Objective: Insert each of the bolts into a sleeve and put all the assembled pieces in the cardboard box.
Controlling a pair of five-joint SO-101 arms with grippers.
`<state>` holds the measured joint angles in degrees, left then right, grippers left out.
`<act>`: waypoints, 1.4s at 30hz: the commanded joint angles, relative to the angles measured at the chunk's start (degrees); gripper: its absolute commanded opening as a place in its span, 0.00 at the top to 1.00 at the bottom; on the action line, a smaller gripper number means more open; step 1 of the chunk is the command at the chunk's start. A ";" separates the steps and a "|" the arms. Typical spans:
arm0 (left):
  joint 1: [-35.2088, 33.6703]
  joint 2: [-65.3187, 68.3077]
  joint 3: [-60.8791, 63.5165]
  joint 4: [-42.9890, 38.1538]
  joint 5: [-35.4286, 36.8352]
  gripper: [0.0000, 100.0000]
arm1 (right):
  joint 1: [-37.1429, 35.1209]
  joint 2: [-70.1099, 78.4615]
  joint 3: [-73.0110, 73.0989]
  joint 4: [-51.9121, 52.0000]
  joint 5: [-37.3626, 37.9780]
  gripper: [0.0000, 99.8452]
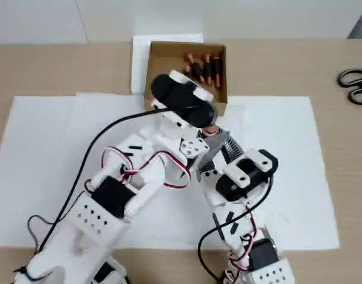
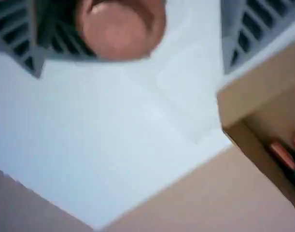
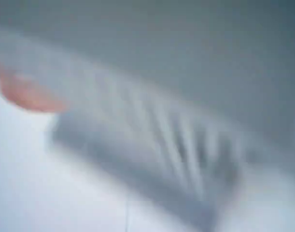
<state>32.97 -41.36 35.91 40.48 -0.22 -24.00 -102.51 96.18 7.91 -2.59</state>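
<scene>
The cardboard box (image 1: pixel 150 65) stands at the back of the table with several orange-and-black assembled pieces (image 1: pixel 203 68) inside. Both arms meet just in front of its near right corner. An orange piece (image 1: pixel 210 131) sits there at the tip of my left gripper (image 1: pixel 209 127). In the left wrist view the orange piece (image 2: pixel 120 26) lies between the ribbed grey fingers (image 2: pixel 17 38) of my left gripper (image 2: pixel 133 70); they stand wide apart, with a gap on one side. The box (image 2: pixel 244 111) corner is close by. My right gripper (image 1: pixel 219 148) is right beside the piece. The right wrist view has an orange piece (image 3: pixel 26 94) and a blurred ribbed finger (image 3: pixel 152 145).
White paper (image 1: pixel 50 148) covers most of the table in front of the box. Scissors (image 1: pixel 355 86) lie at the far right edge. Cables trail from both arms over the near side of the paper.
</scene>
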 commanded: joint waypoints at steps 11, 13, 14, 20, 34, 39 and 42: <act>-0.88 -6.95 -12.53 0.26 -6.33 0.82 | 0.92 -0.75 0.26 0.04 -0.26 1.00; -3.34 -10.81 -10.86 0.00 -6.42 0.90 | 2.51 -0.75 0.26 0.92 -0.26 1.00; -4.92 -12.84 -9.89 0.00 -6.51 0.93 | 3.21 -0.75 0.26 2.42 -0.26 1.00; -15.38 -22.51 3.56 -0.26 -6.24 0.99 | 3.91 -1.27 -0.26 10.86 -0.70 1.00; -28.75 -26.29 29.14 -16.62 4.40 0.99 | 7.60 -0.48 -16.70 34.51 10.29 1.00; -33.76 -26.46 32.66 -16.79 4.57 0.99 | 9.98 8.75 -22.77 34.15 14.24 1.00; -35.78 -26.46 33.89 -16.70 4.48 0.99 | 10.86 21.05 -27.69 32.31 14.15 1.00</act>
<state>-1.14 -66.86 69.58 25.01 4.00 -13.89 -91.25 75.69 41.93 11.03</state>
